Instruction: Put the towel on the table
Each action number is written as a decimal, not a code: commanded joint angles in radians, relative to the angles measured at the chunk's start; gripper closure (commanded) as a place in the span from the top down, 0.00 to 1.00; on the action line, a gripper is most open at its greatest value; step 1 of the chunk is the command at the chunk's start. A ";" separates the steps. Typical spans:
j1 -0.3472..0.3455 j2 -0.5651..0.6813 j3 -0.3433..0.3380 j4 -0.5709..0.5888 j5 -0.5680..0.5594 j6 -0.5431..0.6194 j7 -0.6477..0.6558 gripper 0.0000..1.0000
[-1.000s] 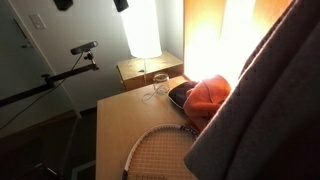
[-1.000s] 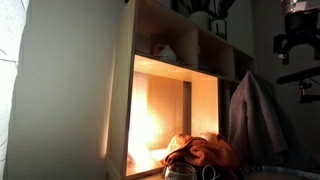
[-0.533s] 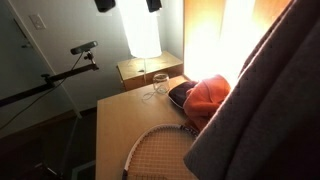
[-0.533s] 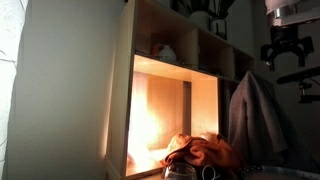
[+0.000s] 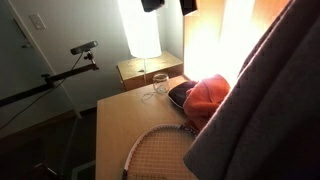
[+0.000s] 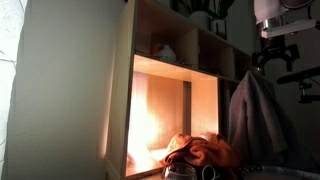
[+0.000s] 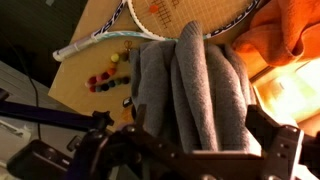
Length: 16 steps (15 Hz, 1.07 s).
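Note:
The grey towel hangs in thick folds beside the table, at the right of an exterior view. It also shows in an exterior view and in the wrist view. The light tan table lies below it. My gripper is open and empty, a little above the top of the towel. In the wrist view its two fingers stand wide apart on either side of the towel's folds. Only its dark tips show at the top edge of an exterior view.
On the table lie a tennis racket, an orange-red cloth and a wine glass. A nightstand with a lamp stands behind. A camera tripod stands to the side. A lit shelf cabinet stands beside the towel.
My gripper has moved sideways across the top of the scene and come down toward the top of the hanging towel. The towel and the things on the table have not moved.

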 commanded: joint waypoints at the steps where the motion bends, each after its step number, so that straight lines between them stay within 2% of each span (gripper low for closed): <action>1: 0.033 0.051 -0.023 0.070 -0.037 -0.030 0.028 1.00; 16: 0.050 0.200 -0.100 0.264 -0.040 -0.108 0.001 1.00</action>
